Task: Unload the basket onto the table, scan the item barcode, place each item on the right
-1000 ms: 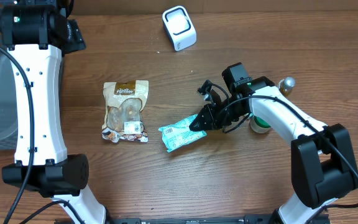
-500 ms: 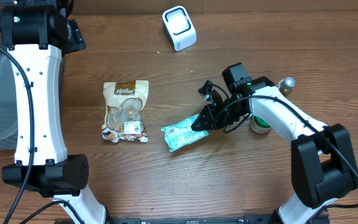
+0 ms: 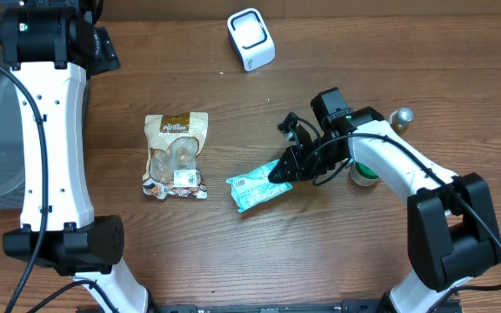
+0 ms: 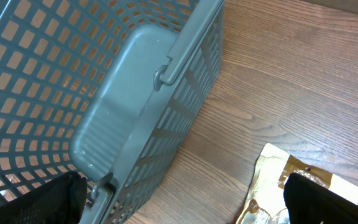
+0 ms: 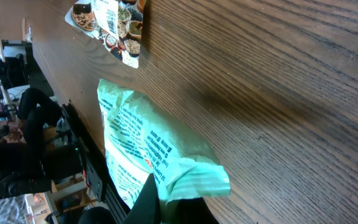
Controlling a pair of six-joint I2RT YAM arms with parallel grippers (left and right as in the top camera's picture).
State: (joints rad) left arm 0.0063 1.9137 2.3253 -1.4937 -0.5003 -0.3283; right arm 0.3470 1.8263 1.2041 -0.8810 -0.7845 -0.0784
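Note:
A light green packet [image 3: 255,187] lies near the middle of the table, its white barcode label facing up at its left end. My right gripper [image 3: 282,169] is shut on the packet's crimped right edge; in the right wrist view the green packet [image 5: 148,149] runs away from the pinching fingers [image 5: 151,202]. The white barcode scanner [image 3: 250,38] stands at the table's far edge, well apart from the packet. My left gripper [image 4: 179,202] hangs open at the far left, over the basket rim and bare wood, holding nothing.
A tan snack pouch [image 3: 175,156] lies left of the green packet. A grey mesh basket [image 4: 73,93] sits at the table's left edge. A small bottle [image 3: 399,116] and a green-and-white roll [image 3: 364,171] stand beside the right arm.
The right gripper has dragged the green packet slightly to the right and turned it a little. The left arm has not moved.

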